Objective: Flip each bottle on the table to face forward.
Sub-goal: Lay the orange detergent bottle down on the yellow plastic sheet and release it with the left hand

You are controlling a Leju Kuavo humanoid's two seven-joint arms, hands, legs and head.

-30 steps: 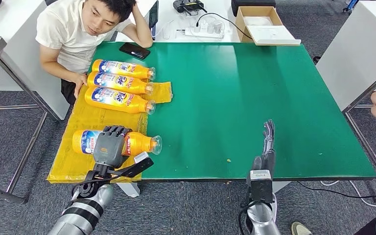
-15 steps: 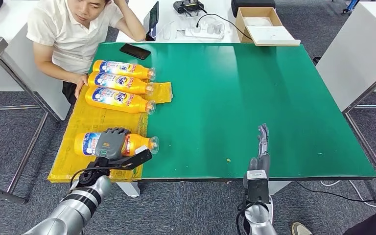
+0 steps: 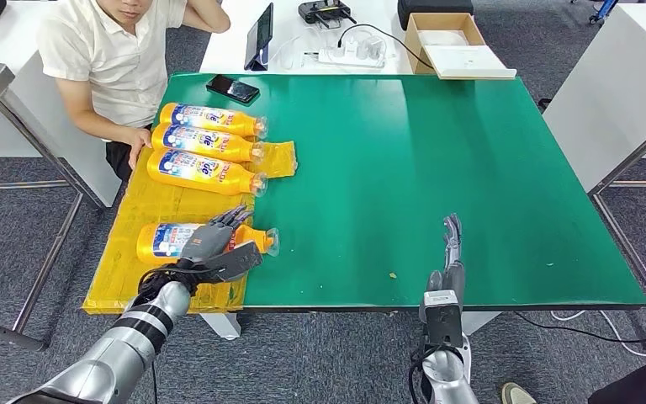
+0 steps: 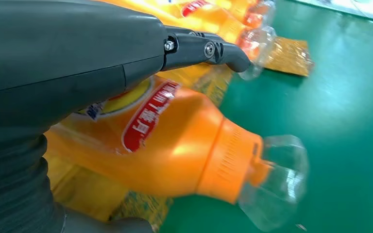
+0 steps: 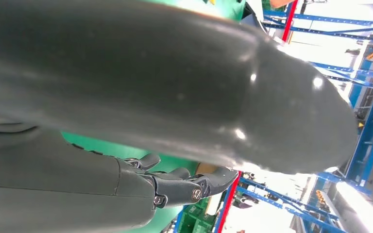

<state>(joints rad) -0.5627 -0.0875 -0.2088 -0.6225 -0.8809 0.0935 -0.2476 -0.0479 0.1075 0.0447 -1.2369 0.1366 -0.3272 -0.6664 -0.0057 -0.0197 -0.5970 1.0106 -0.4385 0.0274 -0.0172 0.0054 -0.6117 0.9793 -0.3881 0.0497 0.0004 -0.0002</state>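
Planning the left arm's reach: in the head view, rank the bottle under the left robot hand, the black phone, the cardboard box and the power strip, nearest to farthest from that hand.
1. Bottle, directly under the left robot hand, on the yellow sheet.
2. Black phone, far left table edge.
3. Power strip, beyond the table, centre.
4. Cardboard box, beyond the table, right of the strip.
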